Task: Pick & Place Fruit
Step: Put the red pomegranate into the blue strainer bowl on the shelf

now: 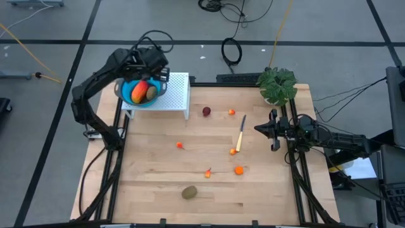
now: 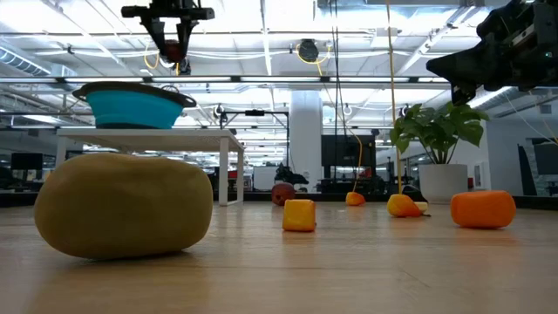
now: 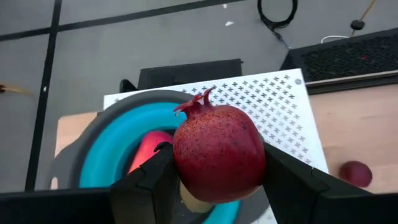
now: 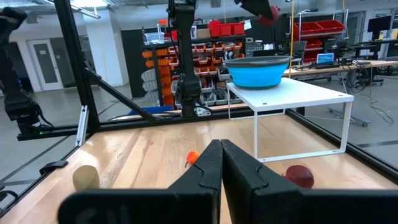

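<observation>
- My left gripper [image 3: 217, 180] clamps the dark red ball [image 3: 217, 152], directly above the blue bowl [image 3: 109, 155].
- Bowl sits on the white stand [image 1: 180, 88]; release path is straight down.
- My right gripper [image 4: 219, 163], fingers pressed together and empty, waits well apart from the bowl, beside the potted plant [image 1: 277, 85].

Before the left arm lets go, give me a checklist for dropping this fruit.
1. Left hand grips the pomegranate: ok.
2. Pomegranate is above the blue bowl: ok.
3. Room in the bowl beside the red-orange fruit and brown-green fruit: cannot tell.
4. Bowl sits fully on the white stand: ok.
5. Right hand shut, waiting at the table's right edge, out of the way: ok.
</observation>
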### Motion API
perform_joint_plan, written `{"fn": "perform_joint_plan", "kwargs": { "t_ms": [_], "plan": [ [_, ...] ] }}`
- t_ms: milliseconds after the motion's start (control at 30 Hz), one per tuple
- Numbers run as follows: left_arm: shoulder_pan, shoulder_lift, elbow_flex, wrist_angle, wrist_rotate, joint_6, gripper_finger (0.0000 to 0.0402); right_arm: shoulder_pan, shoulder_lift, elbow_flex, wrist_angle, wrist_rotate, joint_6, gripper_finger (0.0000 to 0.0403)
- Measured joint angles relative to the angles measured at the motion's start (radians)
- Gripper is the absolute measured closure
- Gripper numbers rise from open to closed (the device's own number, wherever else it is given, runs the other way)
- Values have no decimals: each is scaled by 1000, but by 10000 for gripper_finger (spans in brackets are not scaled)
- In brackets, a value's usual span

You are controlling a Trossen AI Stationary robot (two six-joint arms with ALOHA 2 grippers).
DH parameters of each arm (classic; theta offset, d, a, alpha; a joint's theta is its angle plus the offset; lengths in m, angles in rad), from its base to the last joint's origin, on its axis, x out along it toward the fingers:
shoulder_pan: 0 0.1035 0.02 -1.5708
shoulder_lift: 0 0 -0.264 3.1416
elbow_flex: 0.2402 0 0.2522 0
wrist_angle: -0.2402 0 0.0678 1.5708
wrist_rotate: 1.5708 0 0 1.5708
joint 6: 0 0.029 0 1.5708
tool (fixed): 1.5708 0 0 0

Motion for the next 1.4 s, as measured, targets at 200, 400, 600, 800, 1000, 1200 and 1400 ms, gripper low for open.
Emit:
{"fn": "perform_joint_plan", "kwargs": {
  "t_ms": [200,400,600,800,1000,1200,1400],
  "plan": [
    [42,-1,-89,0,56,20,206,0,0,0,0,0,0,403],
    [53,0,-230,-1,101,-3,206,0,0,0,0,0,0,403],
    [54,0,-281,-1,101,-44,206,0,0,0,0,0,0,403],
    [63,-12,-283,-2,167,-90,206,0,0,0,0,0,0,403],
    [63,-11,-283,-1,173,-83,206,0,0,0,0,0,0,403],
    [83,-16,-283,0,130,-59,206,0,0,0,0,0,0,403],
    [141,-62,-283,-3,178,29,206,0,0,0,0,0,0,403]
  ]
}}
